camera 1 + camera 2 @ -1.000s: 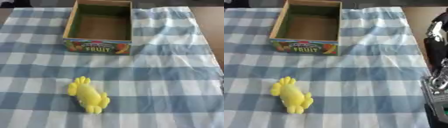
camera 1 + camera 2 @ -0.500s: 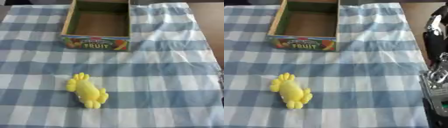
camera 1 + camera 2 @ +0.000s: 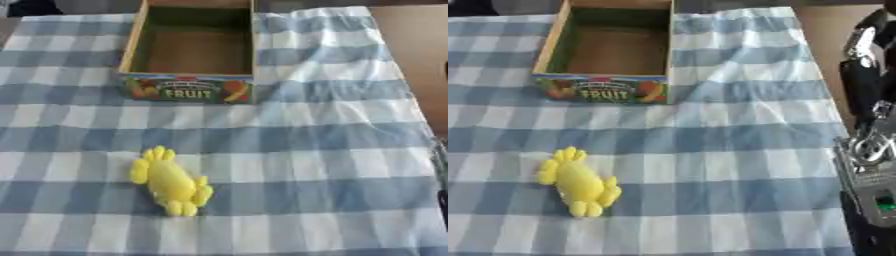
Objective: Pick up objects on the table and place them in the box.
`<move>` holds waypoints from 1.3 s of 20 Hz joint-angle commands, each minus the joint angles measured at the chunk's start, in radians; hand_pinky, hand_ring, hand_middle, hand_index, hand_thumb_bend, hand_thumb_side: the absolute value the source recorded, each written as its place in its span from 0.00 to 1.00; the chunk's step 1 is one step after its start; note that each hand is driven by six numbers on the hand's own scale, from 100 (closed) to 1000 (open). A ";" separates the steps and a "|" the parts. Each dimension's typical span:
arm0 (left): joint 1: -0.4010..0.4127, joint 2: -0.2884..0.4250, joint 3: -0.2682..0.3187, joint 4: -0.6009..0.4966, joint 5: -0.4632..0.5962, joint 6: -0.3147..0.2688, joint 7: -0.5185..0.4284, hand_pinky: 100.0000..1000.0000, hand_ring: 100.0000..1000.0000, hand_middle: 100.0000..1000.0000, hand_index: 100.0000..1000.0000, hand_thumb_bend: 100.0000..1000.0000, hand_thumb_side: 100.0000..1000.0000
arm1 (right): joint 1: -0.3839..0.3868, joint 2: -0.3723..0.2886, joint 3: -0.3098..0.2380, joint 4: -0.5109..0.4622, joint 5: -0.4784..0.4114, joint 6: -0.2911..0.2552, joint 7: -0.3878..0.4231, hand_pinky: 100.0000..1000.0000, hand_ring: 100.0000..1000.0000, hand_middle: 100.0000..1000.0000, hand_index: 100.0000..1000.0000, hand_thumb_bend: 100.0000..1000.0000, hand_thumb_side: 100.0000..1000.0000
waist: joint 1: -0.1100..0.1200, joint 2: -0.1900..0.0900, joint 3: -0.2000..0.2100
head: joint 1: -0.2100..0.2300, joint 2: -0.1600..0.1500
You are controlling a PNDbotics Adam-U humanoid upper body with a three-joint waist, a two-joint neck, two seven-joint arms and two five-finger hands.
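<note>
Right eye view shows the most, so going by that one: the counter (image 3: 833,45) is covered almost edge to edge by a blue and white checked cloth (image 3: 737,150), with bare brown surface only in the upper right of the frame. Next biggest is the cardboard box (image 3: 607,90) at the upper left, "FRUIT" printed on its front wall, open on top and looking empty inside. Along the right edge there's the right arm (image 3: 868,165), black and silver hardware running top to bottom, but I can't tell what its fingers are doing since the hand is only partly in view. Left hand isn't in either view. Smallest thing is the yellow toy (image 3: 577,182), lying flat on the cloth at lower left, well apart from the box and nowhere near the arm.

What could go wrong, I'd guess: the toy looks soft and lumpy, so a grab could slip off it, and the cloth might bunch up and drag with it
</note>
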 commanded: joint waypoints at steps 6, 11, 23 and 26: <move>-0.103 0.184 -0.109 -0.017 -0.247 0.004 -0.381 0.72 0.73 0.67 0.91 0.00 0.62 | -0.004 -0.035 -0.002 -0.020 -0.010 -0.001 0.006 0.66 0.49 0.39 0.69 0.00 0.35 | 0.004 -0.026 -0.005 | -0.010 0.038; -0.156 0.238 -0.174 -0.017 -0.273 -0.033 -0.538 0.74 0.77 0.73 0.97 0.00 0.89 | -0.002 -0.041 0.001 -0.020 -0.009 -0.002 0.009 0.66 0.49 0.39 0.69 0.00 0.36 | 0.007 -0.024 -0.006 | -0.003 0.029; -0.310 0.209 -0.329 -0.017 -0.278 -0.031 -0.868 0.75 0.78 0.73 1.00 0.35 1.00 | 0.000 -0.038 0.014 -0.020 -0.011 0.001 0.025 0.67 0.49 0.39 0.69 0.00 0.36 | 0.009 -0.021 -0.006 | 0.024 0.006; -0.336 0.184 -0.359 -0.017 -0.276 -0.027 -0.937 0.75 0.78 0.72 0.99 0.44 1.00 | 0.000 -0.038 0.016 -0.020 -0.012 0.001 0.030 0.67 0.49 0.39 0.69 0.00 0.36 | 0.007 -0.021 -0.005 | 0.029 -0.001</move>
